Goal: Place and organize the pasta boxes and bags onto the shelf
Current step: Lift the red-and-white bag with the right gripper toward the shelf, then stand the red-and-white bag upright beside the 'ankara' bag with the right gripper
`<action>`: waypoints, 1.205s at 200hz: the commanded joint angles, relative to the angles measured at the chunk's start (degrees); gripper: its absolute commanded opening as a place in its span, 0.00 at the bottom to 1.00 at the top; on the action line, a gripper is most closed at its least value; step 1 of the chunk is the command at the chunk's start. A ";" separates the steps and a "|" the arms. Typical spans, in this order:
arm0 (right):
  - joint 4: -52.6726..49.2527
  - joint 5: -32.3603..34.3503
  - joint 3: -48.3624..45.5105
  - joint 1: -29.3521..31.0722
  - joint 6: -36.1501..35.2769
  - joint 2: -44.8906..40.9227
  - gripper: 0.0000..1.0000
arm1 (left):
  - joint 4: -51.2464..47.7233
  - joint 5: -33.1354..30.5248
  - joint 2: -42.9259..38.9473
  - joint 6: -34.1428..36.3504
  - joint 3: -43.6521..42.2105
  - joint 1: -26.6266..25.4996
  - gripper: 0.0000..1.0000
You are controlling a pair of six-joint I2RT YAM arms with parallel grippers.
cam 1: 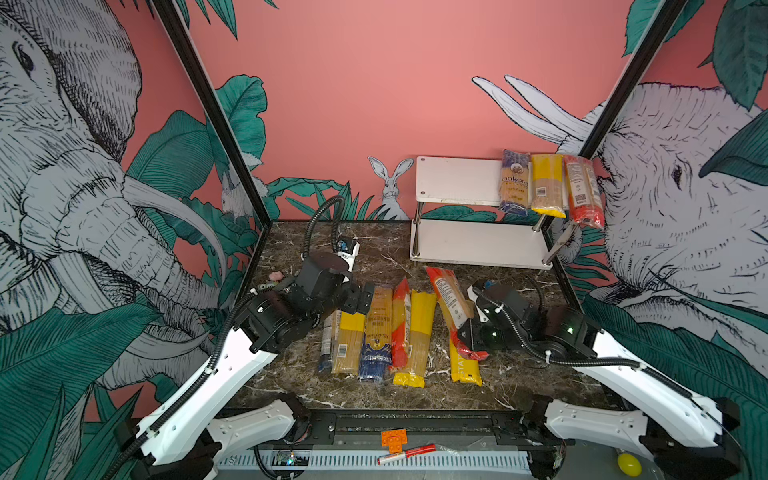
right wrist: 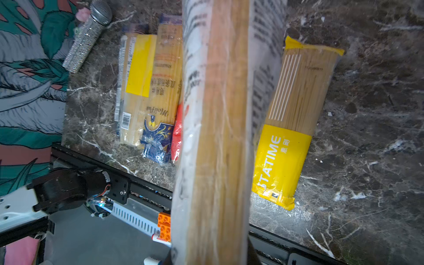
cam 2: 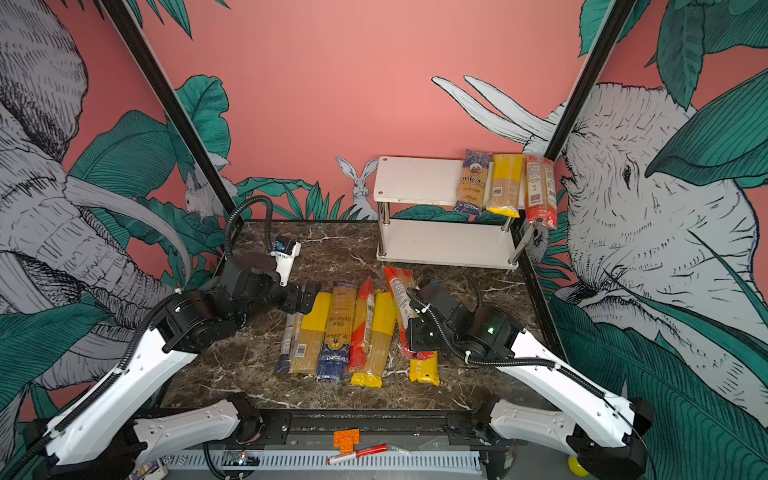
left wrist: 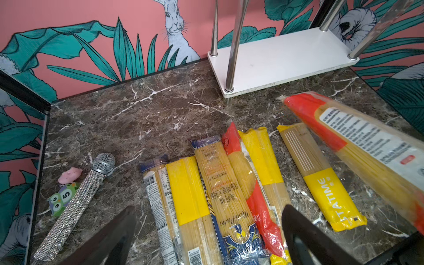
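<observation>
The red-ended pasta bag point(cam 1: 449, 297) sits squeezed in my right gripper point(cam 1: 468, 332), tilted up over the yellow bag point(cam 1: 466, 370) just right of mid-bench; my left gripper point(cam 1: 361, 298) hangs wide open over the row of bags point(cam 1: 376, 332) beside it; the shelf point(cam 1: 457, 178) stands in the back right corner, three bags point(cam 1: 548, 187) on top.

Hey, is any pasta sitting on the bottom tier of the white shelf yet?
No, the shelf's bottom tier is bare; three packs lie on its top tier.
</observation>
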 commanded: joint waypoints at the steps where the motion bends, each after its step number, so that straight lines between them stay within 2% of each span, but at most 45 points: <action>1: 4.63 2.37 8.93 -0.22 -4.22 -0.54 0.00 | -0.62 -1.44 -0.70 0.84 1.84 0.63 1.00; 46: 0.11 3.32 27.46 -0.45 -10.30 5.57 0.00 | 0.61 -1.53 1.12 3.33 5.10 1.68 0.99; 75: -3.75 9.50 40.63 -1.91 -15.92 12.12 0.00 | 2.06 -0.24 3.06 4.82 7.82 2.65 0.99; 133: -3.71 19.13 63.21 -12.44 -25.08 29.60 0.00 | 5.26 4.66 8.95 8.27 14.14 5.79 1.00; 173: 2.99 23.41 70.85 -19.57 -29.25 40.89 0.00 | 7.90 11.60 12.15 8.51 15.86 12.94 0.99; 200: 6.27 22.63 74.95 -24.26 -29.61 47.16 0.00 | 8.54 16.04 14.29 8.37 16.43 17.04 1.00; 241: 4.88 21.49 81.46 -29.13 -30.01 54.02 0.00 | 8.58 19.39 16.12 9.10 17.20 20.84 0.99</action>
